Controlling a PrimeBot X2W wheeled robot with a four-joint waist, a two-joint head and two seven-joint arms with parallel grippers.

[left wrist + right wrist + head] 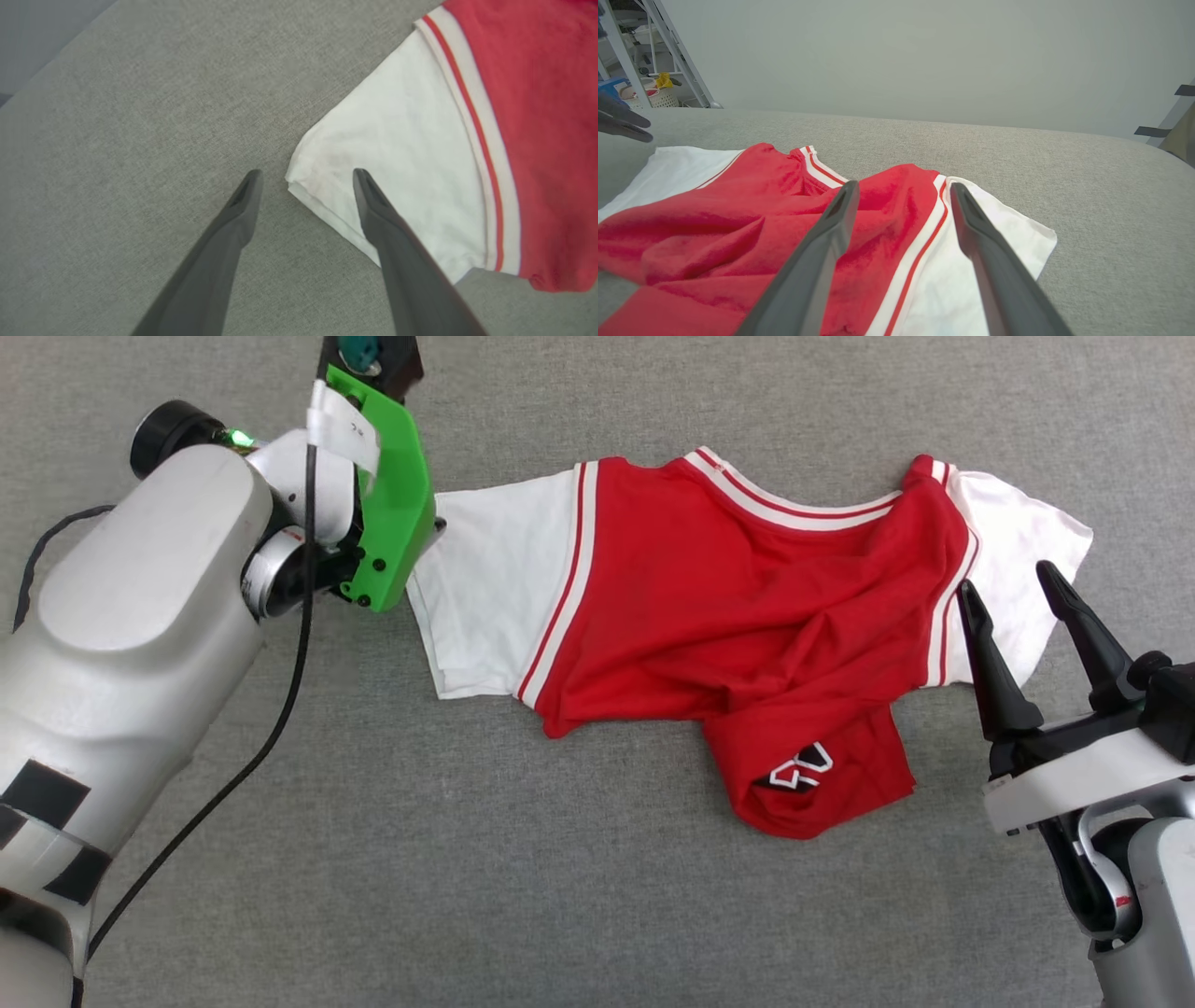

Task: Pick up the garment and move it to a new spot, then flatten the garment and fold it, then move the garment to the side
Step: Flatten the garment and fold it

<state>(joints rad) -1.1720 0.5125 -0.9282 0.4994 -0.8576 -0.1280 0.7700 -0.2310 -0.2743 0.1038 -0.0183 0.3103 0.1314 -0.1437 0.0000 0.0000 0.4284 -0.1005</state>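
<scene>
The garment (pixel 728 607), a red jersey with white sleeves and striped trim, lies rumpled across the grey surface, its lower part bunched and folded so a bit of black print (pixel 798 770) shows. My left gripper (pixel 306 179) is open, pointing down over the outer corner of the garment's white sleeve (pixel 402 154), with the corner between the fingers. In the head view that arm's green wrist mount (pixel 387 504) hides the fingers. My right gripper (pixel 1008 583) is open above the other white sleeve (pixel 1018 560), holding nothing; it straddles the striped seam (pixel 920 261).
A grey fabric surface (pixel 467 859) stretches all round the garment, with free room in front and behind. A black cable (pixel 280 709) hangs along my left arm. Beyond the far edge stand a pale wall and a metal rack with clutter (pixel 649 84).
</scene>
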